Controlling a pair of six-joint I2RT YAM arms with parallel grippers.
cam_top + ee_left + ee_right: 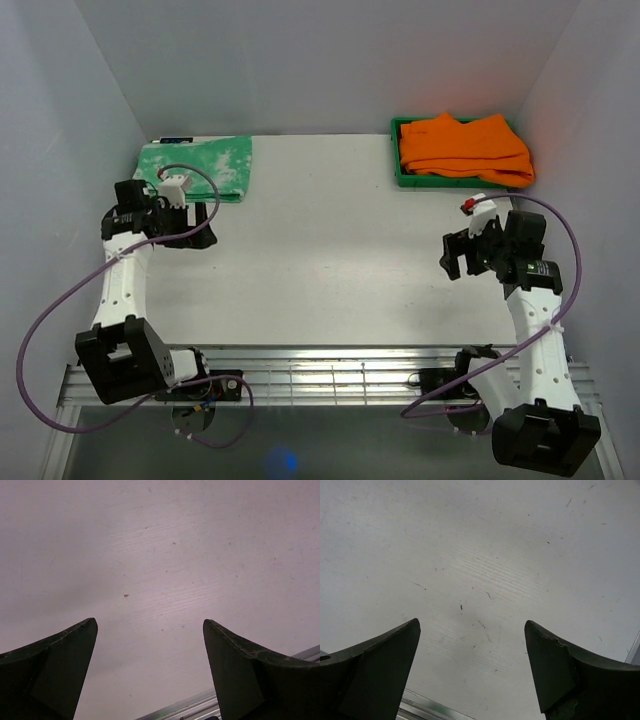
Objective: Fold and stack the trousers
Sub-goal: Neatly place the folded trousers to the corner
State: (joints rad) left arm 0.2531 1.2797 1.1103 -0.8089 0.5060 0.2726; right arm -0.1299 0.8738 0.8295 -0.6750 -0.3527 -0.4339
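I see the trousers (205, 165) folded flat at the tabletop's (330, 250) far left corner. Just near of them my left tool (150, 623) is spread wide and empty. My right tool (472, 622), likewise released, hangs near the green bin (398, 178) of orange garments (465, 150).

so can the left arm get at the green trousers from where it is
Probably yes: the left gripper is open and empty, close to the folded trousers at the far left corner, and nothing visible stands between them.
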